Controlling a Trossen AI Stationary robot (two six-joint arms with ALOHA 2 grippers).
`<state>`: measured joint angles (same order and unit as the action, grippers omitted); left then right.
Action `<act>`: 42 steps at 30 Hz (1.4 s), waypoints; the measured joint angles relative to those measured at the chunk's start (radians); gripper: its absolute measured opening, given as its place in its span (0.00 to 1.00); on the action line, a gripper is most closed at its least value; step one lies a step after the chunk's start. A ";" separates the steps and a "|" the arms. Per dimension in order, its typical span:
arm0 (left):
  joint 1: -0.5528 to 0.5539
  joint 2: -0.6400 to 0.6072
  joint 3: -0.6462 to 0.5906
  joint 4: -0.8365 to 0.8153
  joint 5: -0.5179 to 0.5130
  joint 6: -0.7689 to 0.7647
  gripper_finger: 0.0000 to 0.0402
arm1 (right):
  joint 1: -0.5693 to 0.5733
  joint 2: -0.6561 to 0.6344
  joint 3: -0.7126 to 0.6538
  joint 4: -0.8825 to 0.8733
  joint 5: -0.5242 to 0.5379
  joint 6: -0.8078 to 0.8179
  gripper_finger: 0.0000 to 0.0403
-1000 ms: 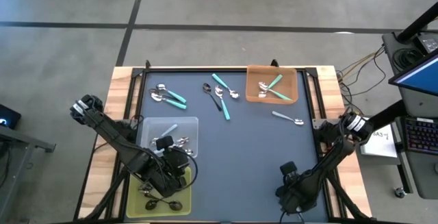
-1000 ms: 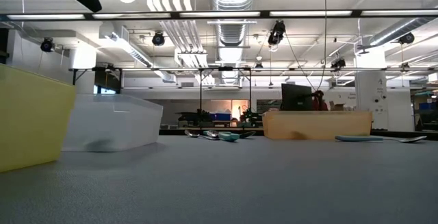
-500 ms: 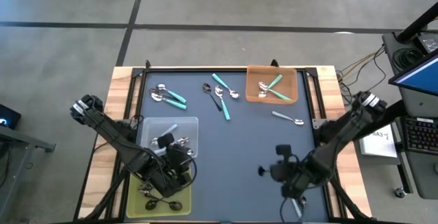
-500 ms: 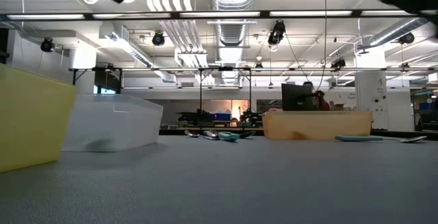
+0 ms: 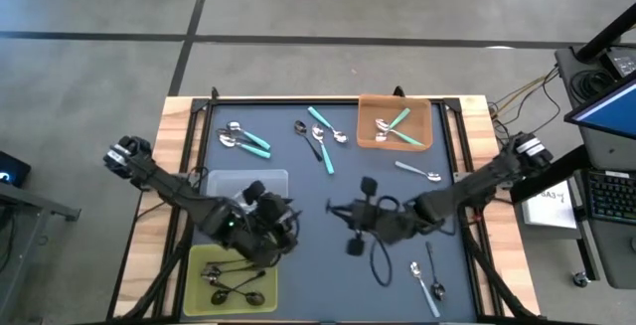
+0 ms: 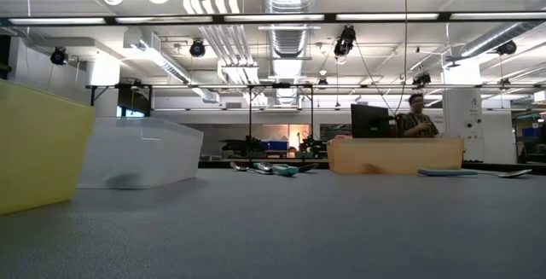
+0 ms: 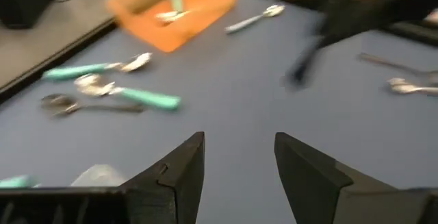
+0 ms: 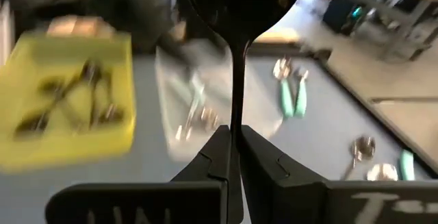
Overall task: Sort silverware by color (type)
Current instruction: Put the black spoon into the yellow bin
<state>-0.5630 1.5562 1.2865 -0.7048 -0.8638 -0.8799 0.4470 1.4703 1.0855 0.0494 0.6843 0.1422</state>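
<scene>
- overhead, the yellow tray (image 5: pixel 199 265) sits at the near left corner of the table and holds several dark metal spoons (image 5: pixel 231 281).
- just behind it stands the clear tray (image 5: pixel 221 180); the left arm covers most of it, so its content is hard to see from above, but the right wrist view shows pale blue spoons (image 8: pixel 195 104) inside.
- the orange tray (image 5: pixel 369 108) is at the far right and holds teal spoons in the tray (image 5: pixel 394 126), lying crossed.
- on the dark blue table mat (image 5: pixel 328 265), loose spoons remain: a teal pair (image 5: pixel 245 139) at the far left, a mixed group (image 5: pixel 320 138) of teal and dark ones in the far middle, one pale blue spoon (image 5: pixel 418 172) near the orange tray, and two spoons (image 5: pixel 427 278) at the near right.
- the left gripper (image 5: pixel 281 228) is over the right edge of the clear tray; its fingers stand apart and nothing is between them.
- the right gripper (image 5: pixel 343 211) is over the middle of the mat, with fingers pressed together on the thin stem of a dark spoon (image 8: pixel 239 18), its bowl standing up in front of the wrist camera.
- the low view shows a big hall with ceiling lamps and pipes, and a person (image 6: pixel 415 117) behind the orange tray.
- both wrist pictures are smeared, so small details are not clear.
</scene>
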 joint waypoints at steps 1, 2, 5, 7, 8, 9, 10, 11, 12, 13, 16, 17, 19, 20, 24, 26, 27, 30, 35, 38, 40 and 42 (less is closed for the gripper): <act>0.004 0.000 0.000 0.063 0.016 0.059 0.40 | -0.017 0.011 0.000 0.044 -0.001 -0.009 0.02; 0.005 0.000 0.001 0.125 0.021 0.111 0.40 | -0.031 0.021 0.000 0.073 -0.002 -0.025 0.02; 0.002 0.000 0.009 0.224 0.006 0.212 0.40 | -0.055 0.041 0.000 0.097 -0.007 -0.038 0.02; 0.002 -0.001 0.011 0.225 -0.022 0.213 0.40 | -0.055 0.041 0.000 0.095 -0.011 -0.039 0.02; 0.003 -0.001 0.011 0.225 -0.036 0.206 0.40 | -0.055 0.041 0.000 0.100 -0.012 -0.040 0.02; 0.004 -0.001 0.011 0.226 -0.047 0.200 0.40 | -0.054 0.039 0.000 0.103 -0.012 -0.046 0.02; 0.006 -0.001 0.011 0.233 -0.063 0.198 0.40 | -0.052 0.039 0.000 0.106 -0.012 -0.050 0.02; 0.009 0.000 0.011 0.248 -0.075 0.198 0.40 | -0.052 0.039 0.000 0.111 -0.013 -0.056 0.02; 0.012 0.001 0.011 0.265 -0.092 0.203 0.40 | -0.051 0.039 0.000 0.115 -0.014 -0.062 0.02; 0.014 0.001 0.011 0.284 -0.101 0.214 0.40 | -0.050 0.039 0.000 0.119 -0.014 -0.072 0.02; 0.025 0.001 0.011 0.359 -0.093 0.266 0.40 | -0.050 0.041 0.000 0.126 -0.014 -0.077 0.02; 0.029 0.001 0.011 0.382 -0.088 0.280 0.40 | -0.050 0.042 0.000 0.128 -0.014 -0.082 0.02; 0.040 0.001 0.011 0.410 -0.088 0.297 0.40 | -0.050 0.044 0.000 0.145 -0.014 -0.114 0.02; 0.046 0.001 0.011 0.417 -0.088 0.298 0.40 | -0.050 0.044 0.000 0.158 -0.014 -0.133 0.02; 0.066 0.002 0.011 0.425 -0.086 0.300 0.40 | -0.051 0.043 0.000 0.190 -0.010 -0.174 0.02; 0.070 0.002 0.011 0.430 -0.083 0.300 0.39 | -0.050 0.043 0.001 0.197 -0.011 -0.190 0.02; 0.071 0.002 0.011 0.432 -0.081 0.300 0.38 | -0.050 0.043 0.001 0.197 -0.010 -0.195 0.02; 0.075 0.003 0.011 0.433 -0.082 0.300 0.30 | -0.051 0.043 0.001 0.198 -0.010 -0.206 0.02; 0.084 0.003 0.011 0.438 -0.076 0.299 0.08 | -0.053 0.043 0.001 0.197 -0.006 -0.212 0.02; 0.088 0.003 0.011 0.447 -0.073 0.296 0.02 | -0.053 0.043 0.001 0.197 -0.003 -0.226 0.02; 0.088 0.003 0.011 0.451 -0.073 0.298 0.03 | -0.053 0.043 0.001 0.197 -0.003 -0.224 0.02; 0.088 0.003 0.011 0.452 -0.071 0.298 0.01 | -0.053 0.043 0.001 0.196 -0.004 -0.221 0.02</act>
<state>-0.4747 1.5590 1.2972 -0.2529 -0.9347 -0.5823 0.3943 1.5131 1.0866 0.2451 0.6804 -0.0791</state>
